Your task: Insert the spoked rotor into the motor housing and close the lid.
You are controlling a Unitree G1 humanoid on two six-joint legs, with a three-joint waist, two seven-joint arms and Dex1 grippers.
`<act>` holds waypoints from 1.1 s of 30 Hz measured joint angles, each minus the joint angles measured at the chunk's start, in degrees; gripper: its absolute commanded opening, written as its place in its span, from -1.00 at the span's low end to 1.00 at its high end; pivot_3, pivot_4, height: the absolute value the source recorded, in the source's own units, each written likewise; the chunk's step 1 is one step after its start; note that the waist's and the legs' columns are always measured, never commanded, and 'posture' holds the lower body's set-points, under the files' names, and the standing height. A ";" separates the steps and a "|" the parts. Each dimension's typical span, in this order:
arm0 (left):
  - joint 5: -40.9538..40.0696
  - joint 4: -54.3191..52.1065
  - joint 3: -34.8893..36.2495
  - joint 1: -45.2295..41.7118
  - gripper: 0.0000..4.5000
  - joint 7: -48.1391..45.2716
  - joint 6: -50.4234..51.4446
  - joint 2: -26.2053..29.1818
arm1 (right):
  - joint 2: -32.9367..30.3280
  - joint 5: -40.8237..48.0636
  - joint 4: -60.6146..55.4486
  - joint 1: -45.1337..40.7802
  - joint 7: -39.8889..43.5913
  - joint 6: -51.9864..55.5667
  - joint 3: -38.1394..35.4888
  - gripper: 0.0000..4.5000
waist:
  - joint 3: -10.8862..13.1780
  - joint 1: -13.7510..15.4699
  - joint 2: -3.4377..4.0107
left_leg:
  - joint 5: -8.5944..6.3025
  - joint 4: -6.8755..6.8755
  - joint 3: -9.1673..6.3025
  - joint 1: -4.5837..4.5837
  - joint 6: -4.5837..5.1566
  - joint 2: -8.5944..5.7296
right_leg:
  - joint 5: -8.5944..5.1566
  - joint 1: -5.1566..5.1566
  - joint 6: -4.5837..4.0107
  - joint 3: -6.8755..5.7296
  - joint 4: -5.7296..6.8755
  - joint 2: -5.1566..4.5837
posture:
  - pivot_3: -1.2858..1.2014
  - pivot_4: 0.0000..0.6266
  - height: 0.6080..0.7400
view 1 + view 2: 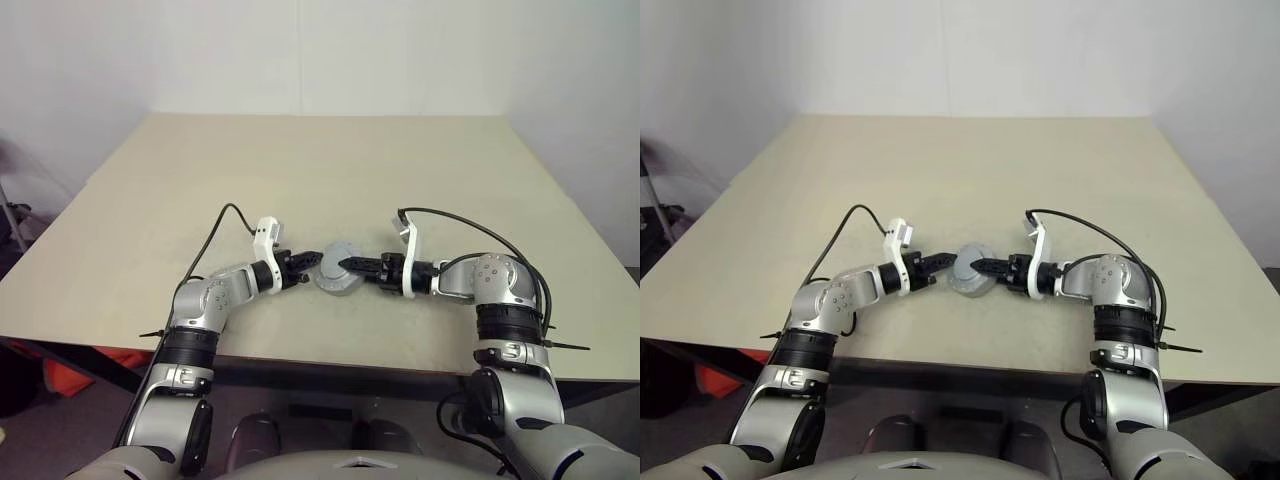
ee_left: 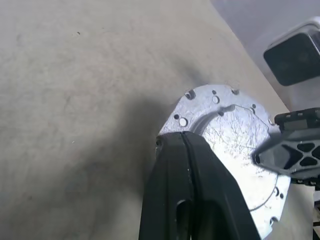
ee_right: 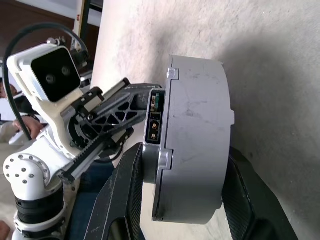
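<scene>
The housing (image 1: 336, 270) sits between both grippers: the left gripper (image 1: 312, 262) pinched closed on its rim, the right gripper (image 3: 181, 200) straddling its sides.

It looked like a plain test room or lab, not a home. A big tan table (image 1: 330, 170) stood against bare white walls (image 1: 320, 50), and almost nothing lay on it but one round grey metal motor part (image 1: 337, 269). Black cables (image 1: 455, 222) ran along the robot's arms, and at the left edge some metal legs of a stand (image 1: 14, 215) and something orange (image 1: 75, 372) sat on the floor.
</scene>
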 measured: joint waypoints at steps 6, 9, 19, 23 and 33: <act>0.01 0.15 0.66 0.13 -1.00 0.29 -0.45 -0.03 | 0.02 0.01 1.98 -0.99 -0.06 -0.90 0.10 -0.08 | 0.00 -0.06 0.00 | 0.02 0.00 0.00 0.02 -0.03 0.00 | 0.00 0.00 0.00 0.01 0.03 0.00 | 0.03 -1.00 1.00; -0.28 0.57 2.04 0.36 -1.00 0.94 -0.79 -0.57 | 0.55 0.00 3.22 -1.72 -0.79 -1.48 -0.60 -0.08 | 0.00 -0.21 0.00 | 0.04 0.00 0.00 0.03 -0.07 0.02 | 0.00 0.00 0.00 0.00 0.05 0.01 | 0.03 -1.00 1.00; -5.00 0.38 13.04 3.18 -1.00 4.90 -2.02 -0.77 | 5.47 1.30 9.31 -5.32 -8.19 -1.59 -11.21 -0.08 | 0.02 -0.47 -0.01 | 0.08 -0.03 -0.01 0.00 -0.13 0.03 | 0.01 -0.08 -0.02 0.00 0.08 0.03 | 0.03 -1.00 1.00; -7.52 -0.60 16.84 3.93 -1.00 7.03 -2.04 -0.91 | 8.37 1.85 11.25 -6.99 -12.78 -2.32 -17.10 -0.08 | 0.04 -0.40 -0.01 | 0.07 -0.05 0.01 -0.10 -0.12 0.03 | 0.01 -0.16 -0.05 -0.01 0.07 0.03 | 0.03 -1.00 1.00; -8.28 -1.29 17.50 4.51 -1.00 8.68 -2.09 -1.01 | 9.77 2.38 10.94 -7.27 -14.52 -4.21 -16.74 -0.13 | 0.06 -0.45 -0.04 | 0.08 -0.11 0.02 -0.12 -0.14 0.04 | -0.02 -0.23 -0.07 0.00 0.08 0.06 | 0.03 -1.00 1.00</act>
